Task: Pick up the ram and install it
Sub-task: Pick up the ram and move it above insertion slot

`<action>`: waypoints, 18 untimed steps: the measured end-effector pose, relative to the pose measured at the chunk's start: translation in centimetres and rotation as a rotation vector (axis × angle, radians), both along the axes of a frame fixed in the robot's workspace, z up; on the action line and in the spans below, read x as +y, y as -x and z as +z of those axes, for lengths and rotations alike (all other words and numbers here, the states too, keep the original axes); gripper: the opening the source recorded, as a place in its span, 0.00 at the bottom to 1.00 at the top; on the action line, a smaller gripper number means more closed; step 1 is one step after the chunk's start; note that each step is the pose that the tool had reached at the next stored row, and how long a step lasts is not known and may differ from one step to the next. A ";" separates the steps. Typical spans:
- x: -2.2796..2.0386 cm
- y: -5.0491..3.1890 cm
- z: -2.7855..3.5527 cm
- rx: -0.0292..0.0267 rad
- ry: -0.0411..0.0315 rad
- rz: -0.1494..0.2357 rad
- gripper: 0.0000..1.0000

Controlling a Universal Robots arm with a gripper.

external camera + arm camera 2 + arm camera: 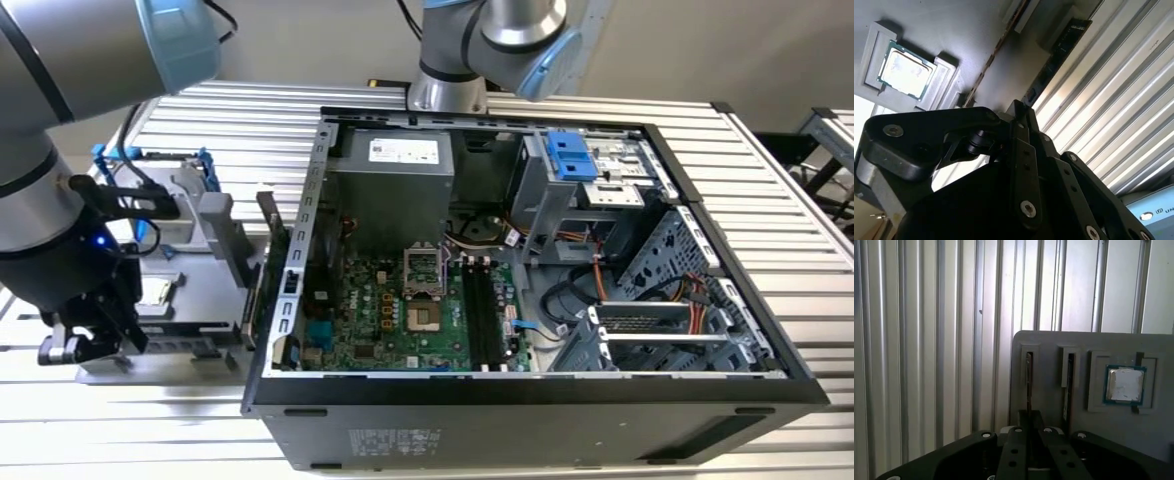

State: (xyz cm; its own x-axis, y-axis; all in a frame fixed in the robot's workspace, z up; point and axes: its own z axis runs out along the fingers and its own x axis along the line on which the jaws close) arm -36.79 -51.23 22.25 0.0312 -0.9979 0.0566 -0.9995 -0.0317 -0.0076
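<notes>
In the exterior view the arm reaches down at the view's left, and its end effector (70, 350) sits low over a grey holder (167, 365) on the ribbed desk (781, 190). The arm's own bulk covers what lies between the fingers. Beside the holder stands the open computer case (534, 405), its long black motherboard slots (487, 315) in plain sight. In the second wrist view the fingers are drawn narrow, tips almost together, at the near end of the ram (1064, 45). The ram is a dark stick standing edge-on in the holder's outermost slot, just beside the desk's ribs, and the contact itself is masked by the black linkage. A second stick (999, 50) shows as a thin line nearer the processor chip (904, 70). In the first wrist view the ram (1029, 382) runs straight into the closed fingertips, its lower end cut off behind them. The second stick lies in the next slot, well shadowed.
</notes>
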 end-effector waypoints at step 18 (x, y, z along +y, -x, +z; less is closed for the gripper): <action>0.02 0.00 2.08 0.0001 0.0008 0.000 0.00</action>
